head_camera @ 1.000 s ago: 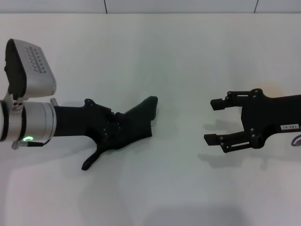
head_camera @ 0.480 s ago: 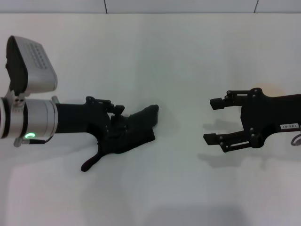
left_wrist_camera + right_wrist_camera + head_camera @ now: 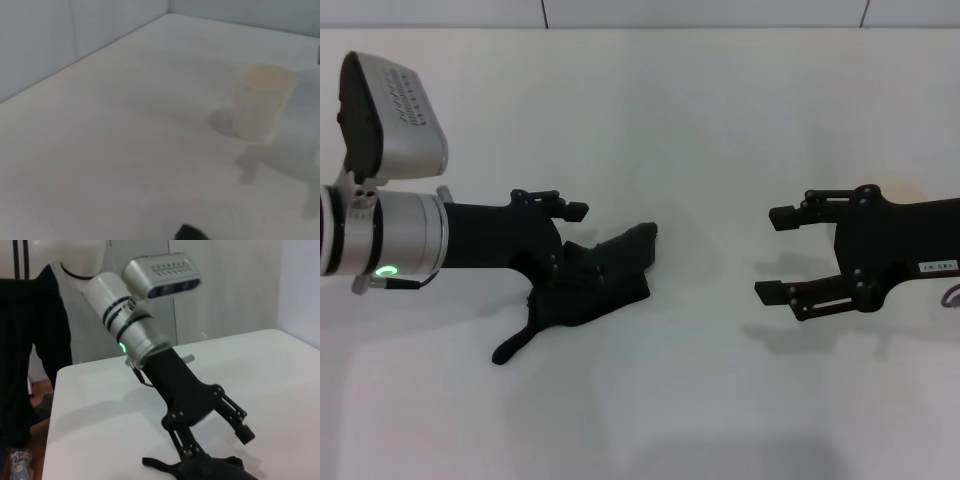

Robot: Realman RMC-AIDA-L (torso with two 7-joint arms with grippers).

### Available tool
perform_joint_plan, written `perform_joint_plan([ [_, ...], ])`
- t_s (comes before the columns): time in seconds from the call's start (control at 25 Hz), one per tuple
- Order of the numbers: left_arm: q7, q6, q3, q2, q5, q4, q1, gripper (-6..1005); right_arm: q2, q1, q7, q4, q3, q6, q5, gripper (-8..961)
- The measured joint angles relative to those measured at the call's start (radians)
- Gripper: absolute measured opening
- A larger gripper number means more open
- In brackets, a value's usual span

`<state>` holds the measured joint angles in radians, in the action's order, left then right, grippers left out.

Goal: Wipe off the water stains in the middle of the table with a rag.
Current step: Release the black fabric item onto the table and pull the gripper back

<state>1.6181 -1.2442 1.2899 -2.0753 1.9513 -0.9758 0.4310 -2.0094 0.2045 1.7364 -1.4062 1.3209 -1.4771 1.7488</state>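
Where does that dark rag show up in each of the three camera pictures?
Head view: the rag lies on the table, left of centre, under the left gripper.
Left wrist view: only a dark sliver at the bottom edge, likely the rag.
Right wrist view: bottom edge, beneath the left gripper.
Shared landmark: the left gripper.

Only extra thing around is a pale paper cup (image 3: pixel 261 101), standing upright and casting a soft shadow toward 9 o'clock.
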Motion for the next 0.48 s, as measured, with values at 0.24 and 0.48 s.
perform_joint_plan([
  [0.24, -0.066, -0.114, -0.016, -0.001, -0.01, -0.089, -0.022, 882, 0.001, -0.003, 0.0, 0.009, -0.005, 0.011, 0.005, 841],
  [0.48, -0.114, -0.299, -0.112, 0.0, -0.035, -0.139, -0.056, 881, 0.002, -0.005, -0.004, 0.023, -0.016, 0.017, 0.011, 841],
])
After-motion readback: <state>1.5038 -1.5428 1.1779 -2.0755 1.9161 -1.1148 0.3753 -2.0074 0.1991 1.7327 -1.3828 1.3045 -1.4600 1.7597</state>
